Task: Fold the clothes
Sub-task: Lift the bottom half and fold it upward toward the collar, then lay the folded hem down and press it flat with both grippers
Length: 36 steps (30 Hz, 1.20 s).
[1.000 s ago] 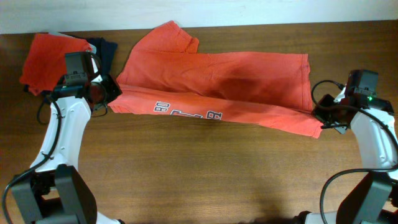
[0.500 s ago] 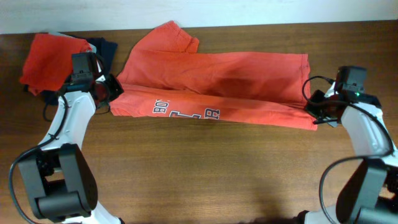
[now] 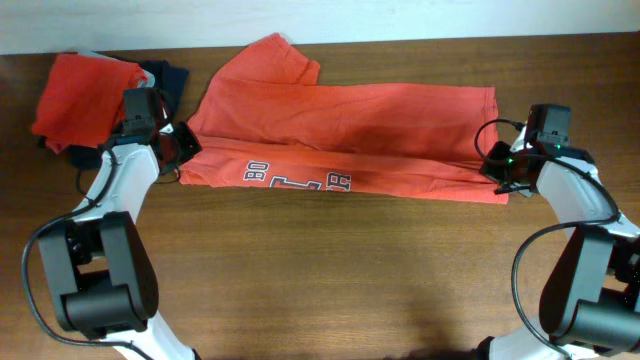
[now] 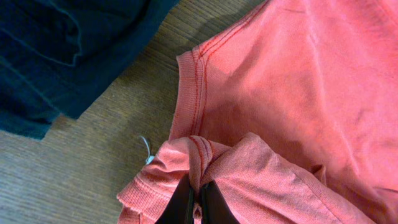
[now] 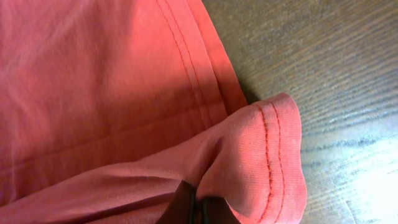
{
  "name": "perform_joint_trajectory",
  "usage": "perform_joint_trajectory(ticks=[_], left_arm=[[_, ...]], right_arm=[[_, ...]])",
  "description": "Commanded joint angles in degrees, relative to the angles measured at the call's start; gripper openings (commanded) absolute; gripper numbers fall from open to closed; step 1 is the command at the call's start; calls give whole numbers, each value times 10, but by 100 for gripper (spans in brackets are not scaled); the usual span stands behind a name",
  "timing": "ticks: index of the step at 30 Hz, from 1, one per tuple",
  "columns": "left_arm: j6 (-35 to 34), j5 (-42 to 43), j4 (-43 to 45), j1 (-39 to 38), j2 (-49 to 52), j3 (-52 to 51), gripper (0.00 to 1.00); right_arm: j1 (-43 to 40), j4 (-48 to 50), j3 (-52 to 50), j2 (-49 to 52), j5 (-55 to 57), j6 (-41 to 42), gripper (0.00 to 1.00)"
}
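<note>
A lengthwise fold is judged in hand, the T-shirt [image 3: 380,120] being pinched at both ends by the closed left gripper [image 3: 180,147] and right gripper [image 3: 498,168], its edge next to be laid evenly across.

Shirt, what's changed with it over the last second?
The left hand and right hand, both shut on the shirt throughout, carried its near edge away from the robot, laying the flap further over. The right hand also moved inward. The red pile and navy garment stayed put.
</note>
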Motion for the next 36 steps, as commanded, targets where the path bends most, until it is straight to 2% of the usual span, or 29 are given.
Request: perform_joint_trajectory(ticks=[1, 8, 10, 11, 12, 13, 14, 16, 18, 20, 24, 29, 31, 32, 33, 34, 36], left_arm=[[-5, -34, 15, 9, 13, 15, 1], [-5, -34, 45, 9, 24, 15, 1], [-5, -33, 54, 9, 24, 15, 7], [-5, -32, 60, 9, 24, 15, 20], [-5, -25, 67, 9, 24, 16, 36], [-5, -14, 75, 9, 24, 16, 64], [-2, -7, 81, 9, 24, 16, 70], [-1, 5, 96, 9, 24, 18, 79], [5, 6, 96, 9, 23, 33, 85], [26, 8, 85, 9, 17, 59, 87], [67, 27, 32, 6, 0, 123, 87], [88, 44, -36, -12, -3, 166, 76], [88, 43, -61, -21, -3, 165, 55], [88, 44, -76, -24, -3, 165, 38], [88, 44, -89, -28, -3, 164, 5], [88, 44, -104, -32, -3, 164, 0], [91, 44, -128, -41, -3, 164, 0]], right_arm=[[-2, 14, 11, 8, 36, -6, 4], [-2, 49, 11, 8, 36, -6, 4], [-2, 62, 11, 8, 36, -6, 5], [-2, 68, 11, 8, 36, -6, 14], [-2, 75, 11, 8, 36, -6, 26], [-2, 83, 11, 8, 36, -6, 50], [-2, 89, 11, 8, 36, -6, 66], [-2, 103, 11, 8, 36, -12, 85], [-2, 124, 11, 7, 35, -39, 93], [-2, 137, 16, 2, 30, -72, 95], [-2, 99, 53, -13, -9, -120, 95], [0, 8, 95, -16, -77, -120, 91], [3, -23, 95, -16, -79, -120, 87], [5, -45, 95, -15, -78, -120, 80], [5, -65, 95, -15, -75, -120, 71], [5, -83, 95, -14, -75, -120, 56], [5, -112, 94, -14, -75, -120, 36]])
